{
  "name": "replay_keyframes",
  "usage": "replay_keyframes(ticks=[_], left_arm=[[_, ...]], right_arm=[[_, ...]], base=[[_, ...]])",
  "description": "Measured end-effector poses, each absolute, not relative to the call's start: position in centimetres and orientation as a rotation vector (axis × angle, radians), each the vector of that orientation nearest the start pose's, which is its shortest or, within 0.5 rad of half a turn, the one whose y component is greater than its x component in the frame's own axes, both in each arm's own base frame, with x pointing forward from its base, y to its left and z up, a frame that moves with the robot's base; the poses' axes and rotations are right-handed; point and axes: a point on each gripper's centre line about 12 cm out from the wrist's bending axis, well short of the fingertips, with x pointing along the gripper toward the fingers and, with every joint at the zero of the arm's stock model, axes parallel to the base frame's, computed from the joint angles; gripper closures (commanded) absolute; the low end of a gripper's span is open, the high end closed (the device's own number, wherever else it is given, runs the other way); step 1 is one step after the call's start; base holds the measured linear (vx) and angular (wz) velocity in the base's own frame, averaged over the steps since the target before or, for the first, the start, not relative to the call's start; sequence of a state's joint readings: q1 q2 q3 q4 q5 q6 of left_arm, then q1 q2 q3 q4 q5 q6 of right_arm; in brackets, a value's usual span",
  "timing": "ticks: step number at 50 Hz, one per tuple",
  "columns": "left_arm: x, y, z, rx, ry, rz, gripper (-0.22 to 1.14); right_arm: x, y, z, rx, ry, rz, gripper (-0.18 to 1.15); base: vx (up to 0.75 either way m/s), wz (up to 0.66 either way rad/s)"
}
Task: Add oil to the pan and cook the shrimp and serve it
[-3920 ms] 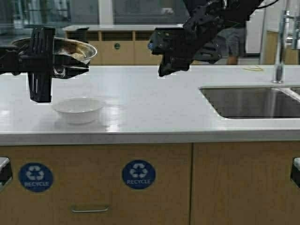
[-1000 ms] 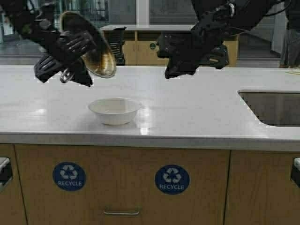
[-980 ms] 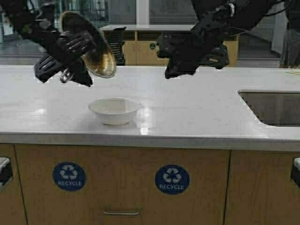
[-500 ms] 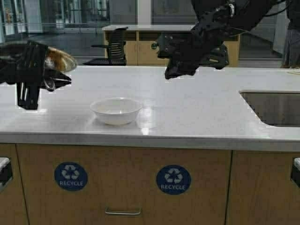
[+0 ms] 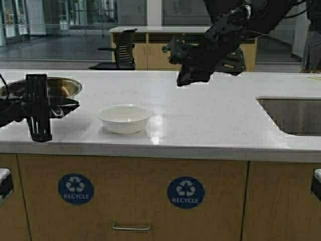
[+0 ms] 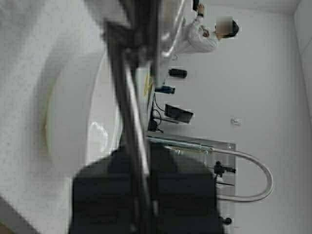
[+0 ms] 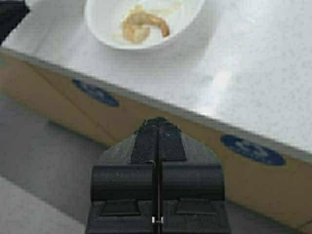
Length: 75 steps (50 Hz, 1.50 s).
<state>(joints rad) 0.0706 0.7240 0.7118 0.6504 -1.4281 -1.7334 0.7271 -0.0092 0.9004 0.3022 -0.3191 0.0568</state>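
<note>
- Shrimp (image 7: 144, 24): curled tan piece lying inside the white bowl (image 5: 124, 118); visible only in the right wrist view, hidden by the bowl wall in the high view.
- White bowl: standing on the counter (image 5: 210, 115), near its front edge, between the two arms.
- Pan (image 5: 47, 88): held level at the far left, beside the bowl and apart from it; front part masked by the left gripper (image 5: 39, 108), inside hard to make out.
- Left gripper: clamped on the pan at its near rim; in the left wrist view a blurred rim edge and dark body seen.
- Right gripper (image 7: 157, 131): fingers pressed together, holding nothing; raised higher than the counter, nearer the front than the bowl.
- Sink (image 5: 293, 115): cut off at the right edge.
</note>
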Motion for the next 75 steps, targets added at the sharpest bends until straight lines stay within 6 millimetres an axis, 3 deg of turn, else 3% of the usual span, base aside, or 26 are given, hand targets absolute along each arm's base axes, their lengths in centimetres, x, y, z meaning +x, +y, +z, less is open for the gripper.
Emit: replay_keyframes(ticks=[21,34,75], left_arm=[[38.2,-4.6,-2.5,-1.624,0.586,-0.391,0.87],[38.4,-5.2,-2.4,-1.650,0.631,-0.424,0.87],[36.2,-6.1,-3.2,-1.572,0.744,-0.381,0.87]], right_arm=[[26.4,22.0,12.4,0.082,0.656,0.507,0.91],[26.4,22.0,12.3,0.080,0.657,0.507,0.91],[26.5,22.0,11.7,0.075,0.669,0.500,0.91]], base=[[0.00,0.00],[0.00,0.00],[0.00,0.00]])
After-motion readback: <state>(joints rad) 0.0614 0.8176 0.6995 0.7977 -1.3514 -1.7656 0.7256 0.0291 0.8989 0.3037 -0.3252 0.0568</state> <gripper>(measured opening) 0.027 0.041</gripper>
